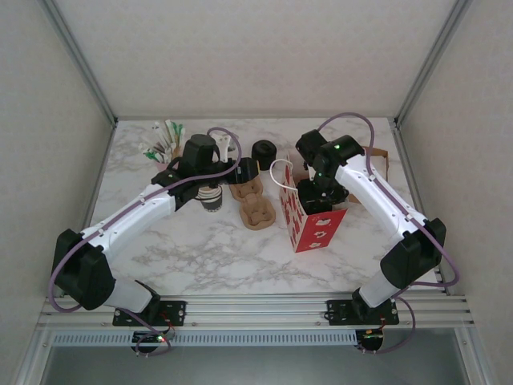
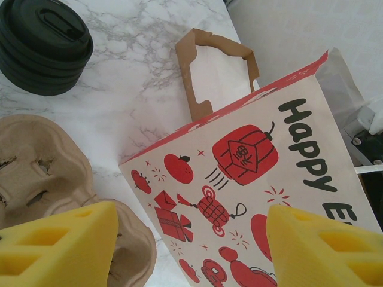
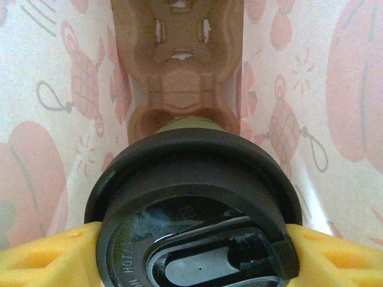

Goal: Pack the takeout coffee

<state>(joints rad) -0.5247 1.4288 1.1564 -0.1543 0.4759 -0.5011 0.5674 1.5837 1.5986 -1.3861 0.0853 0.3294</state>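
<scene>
One lidded cup (image 3: 191, 179), long axis upright, is clenched at the lid by my right fingers (image 3: 36, 257) inside the one printed bag (image 1: 314, 228), directly above one pulp carrier (image 3: 179, 66). My left fingers (image 2: 60, 239) are released, empty, over the bench (image 1: 184, 249) left of the bag.

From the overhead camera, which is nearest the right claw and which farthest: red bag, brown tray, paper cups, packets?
1. Red bag: right gripper inside it.
2. Brown tray: just left of bag.
3. Paper cups: farther left.
4. Packets: back-left corner.
</scene>
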